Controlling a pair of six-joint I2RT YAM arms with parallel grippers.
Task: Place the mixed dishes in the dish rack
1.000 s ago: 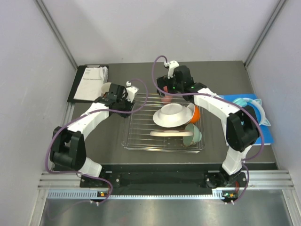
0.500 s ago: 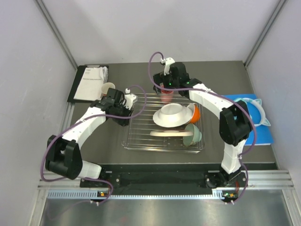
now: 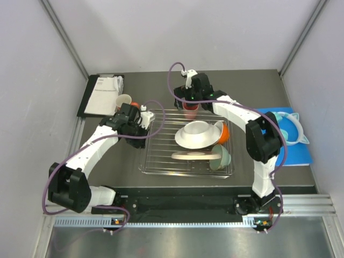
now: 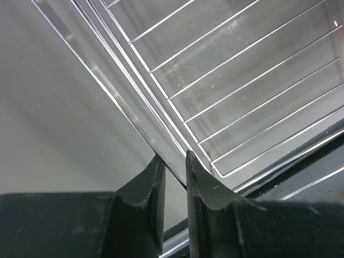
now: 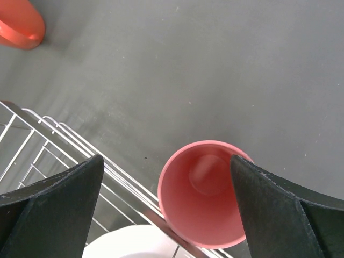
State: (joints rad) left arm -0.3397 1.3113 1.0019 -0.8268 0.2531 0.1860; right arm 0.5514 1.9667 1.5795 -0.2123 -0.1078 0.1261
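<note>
The rack [image 3: 161, 156] now has your left end effector [image 4: 173, 160] moved onto its left rim, clenched on the wire, probably to pull it toward the front. Your right end effector [image 5: 166, 161] has moved down, fingers spread wide and released. The pink cup [image 5: 204, 191] stands upright at the far rim, free; inside or just outside, I cannot tell. The pink cup looks next.
</note>
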